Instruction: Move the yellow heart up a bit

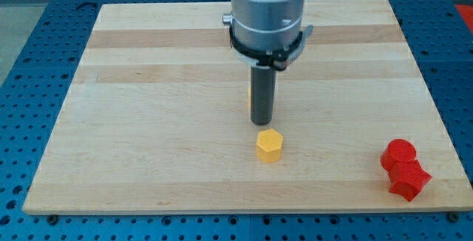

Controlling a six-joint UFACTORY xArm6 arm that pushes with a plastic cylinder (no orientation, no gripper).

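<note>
A yellow block (270,146) with a hexagon-like outline lies on the wooden board (148,123), a little below the board's middle. My tip (262,124) stands just above it in the view, slightly to its left, with a small gap between them. A thin yellow-orange sliver (250,93) shows at the rod's left edge, higher up. The rod hides the rest of it, so I cannot tell its shape. No heart shape can be made out clearly.
Two red blocks sit close together near the board's bottom right corner: a rounded one (400,154) and a star-like one (409,180) just below it. The blue perforated table surrounds the board.
</note>
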